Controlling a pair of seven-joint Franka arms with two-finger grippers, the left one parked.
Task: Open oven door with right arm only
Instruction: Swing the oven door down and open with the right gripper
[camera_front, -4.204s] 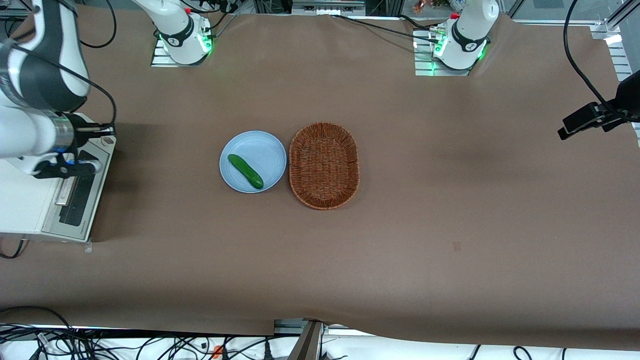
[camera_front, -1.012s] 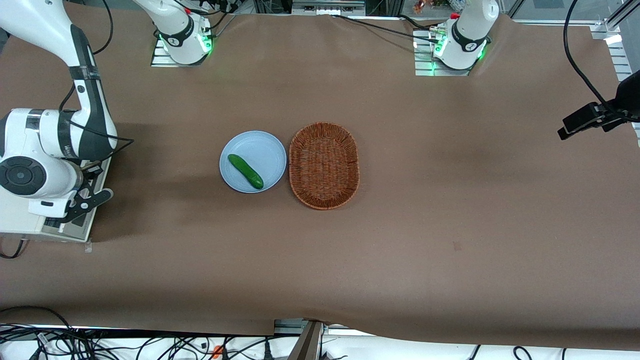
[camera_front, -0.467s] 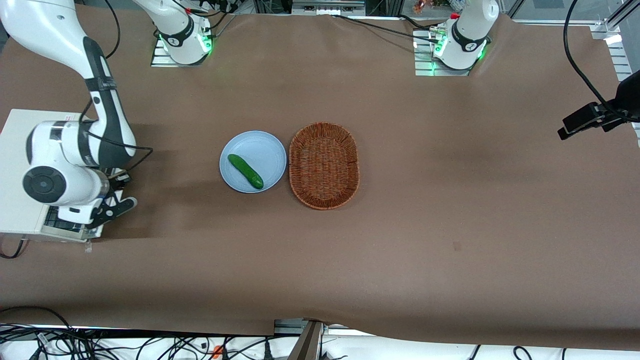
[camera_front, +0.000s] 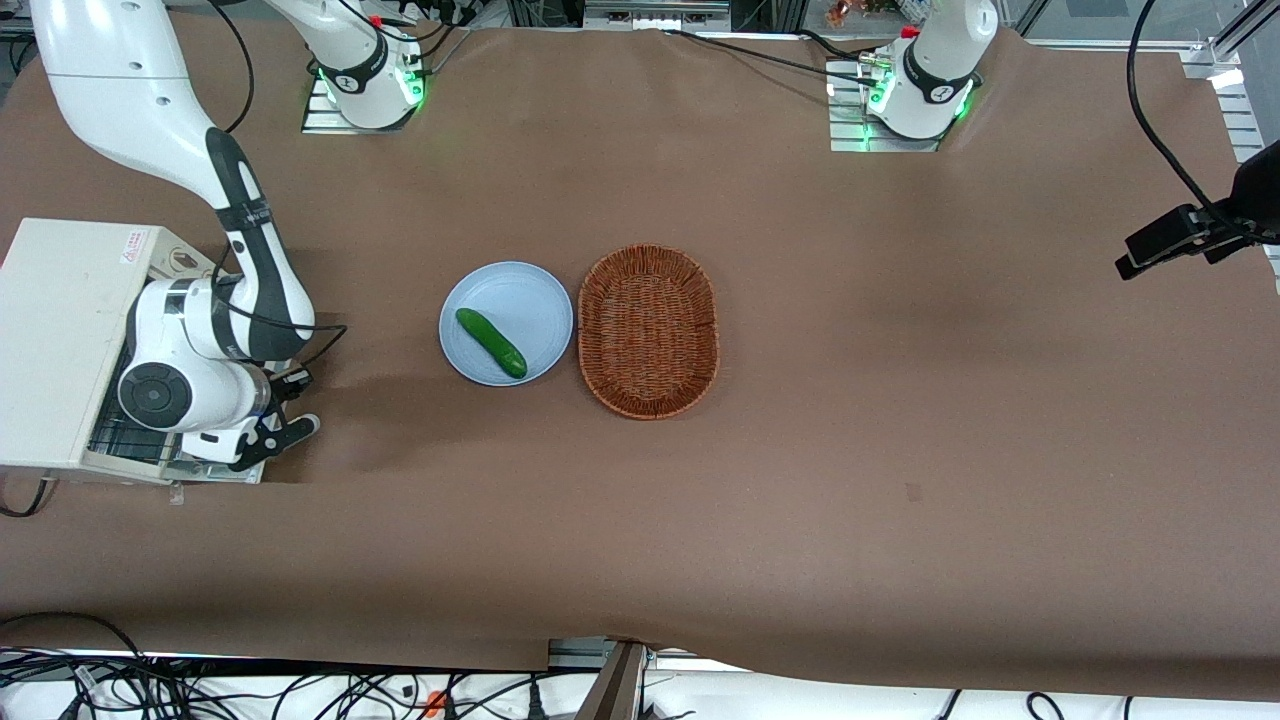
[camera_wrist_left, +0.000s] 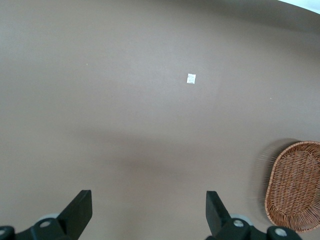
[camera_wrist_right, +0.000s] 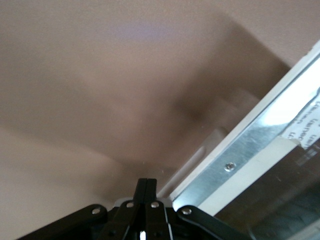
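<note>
The white toaster oven (camera_front: 60, 330) stands at the working arm's end of the table. Its oven door (camera_front: 225, 472) hangs folded down and open, mostly hidden under the right arm (camera_front: 180, 385); the wire rack inside (camera_front: 120, 440) shows. The right wrist view shows the door's shiny inner frame (camera_wrist_right: 240, 160) and dark glass (camera_wrist_right: 285, 200). My right gripper (camera_front: 290, 430) sits low at the door's outer edge, on the side toward the plate. Its fingers (camera_wrist_right: 147, 182) are pressed together with nothing between them.
A pale blue plate (camera_front: 530, 300) with a green cucumber (camera_front: 490, 342) lies mid-table, beside a brown wicker basket (camera_front: 648, 330). A black gripper juts in at the parked arm's end. Cables run along the table edge nearest the front camera.
The right arm has swung away from the oven front toward the plate, and the door has come down open. The oven's top, covered by the arm before, now shows.
</note>
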